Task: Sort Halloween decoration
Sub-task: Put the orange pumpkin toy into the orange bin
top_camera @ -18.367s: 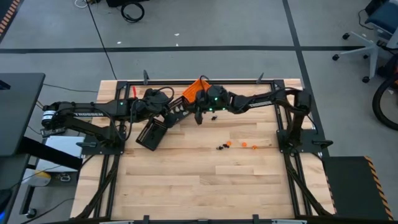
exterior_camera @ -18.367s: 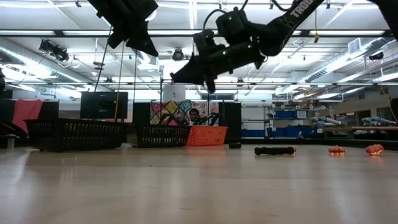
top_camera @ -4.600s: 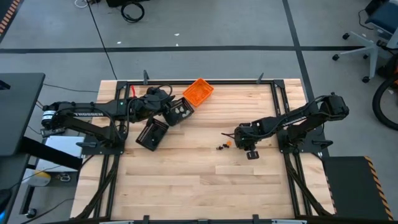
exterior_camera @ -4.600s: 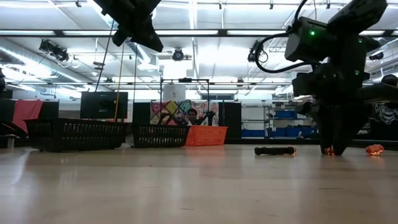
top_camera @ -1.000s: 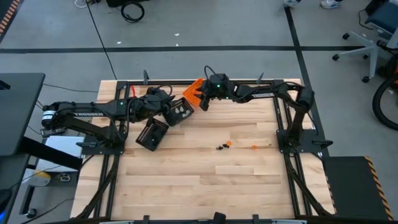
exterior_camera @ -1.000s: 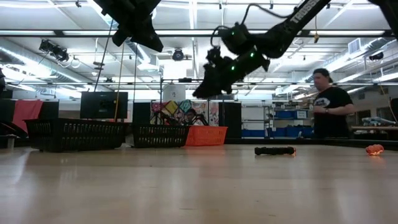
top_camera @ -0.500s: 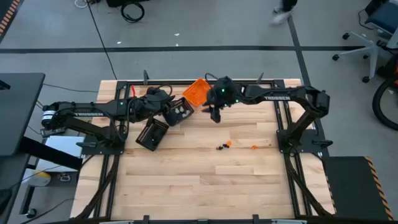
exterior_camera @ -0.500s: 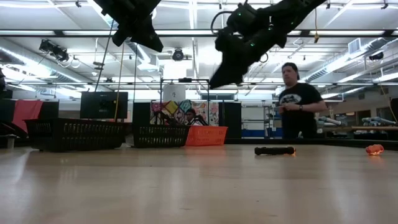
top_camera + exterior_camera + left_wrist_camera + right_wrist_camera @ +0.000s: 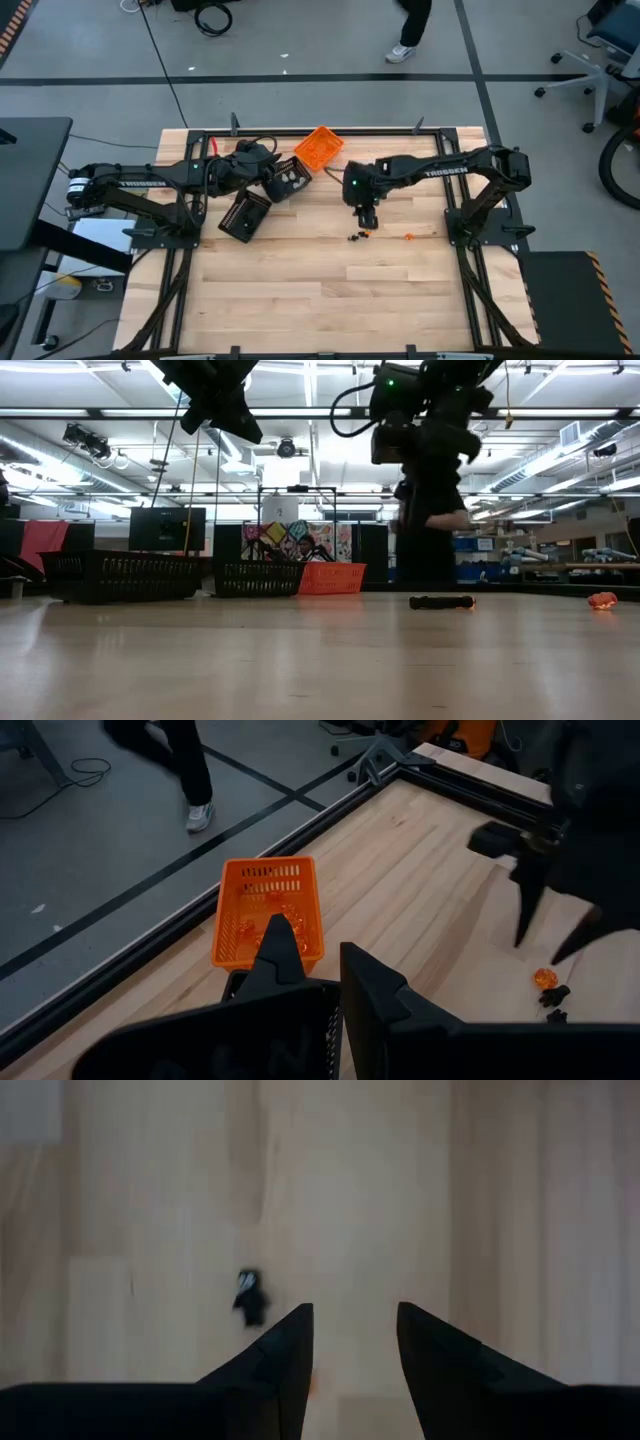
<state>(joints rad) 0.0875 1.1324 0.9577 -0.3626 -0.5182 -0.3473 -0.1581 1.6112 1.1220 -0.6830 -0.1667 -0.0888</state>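
Several tiny Halloween decoration pieces lie mid-table: an orange one (image 9: pixel 367 231) beside black ones (image 9: pixel 355 237), and another orange one (image 9: pixel 408 237) to the right. My right gripper (image 9: pixel 365 217) hangs open just above the first group, pointing steeply down and touching nothing. Its wrist view shows a black piece (image 9: pixel 250 1296) beside the fingertips. My left gripper (image 9: pixel 271 166) stays shut and raised over a black tray (image 9: pixel 291 179) at the far left, holding nothing. Orange pieces lie in the orange tray (image 9: pixel 320 147) at the far edge.
A second black tray (image 9: pixel 245 214) lies nearer on the left. A black metal frame (image 9: pixel 330 131) runs around the table. Bare wood fills the near half. A person (image 9: pixel 410 25) walks on the floor beyond the far edge.
My right gripper has swung from beside the orange tray toward the table's near edge and a little right, to above the mid-table pieces. It has tipped to point steeply down and has opened. The person beyond the far edge has walked leftward.
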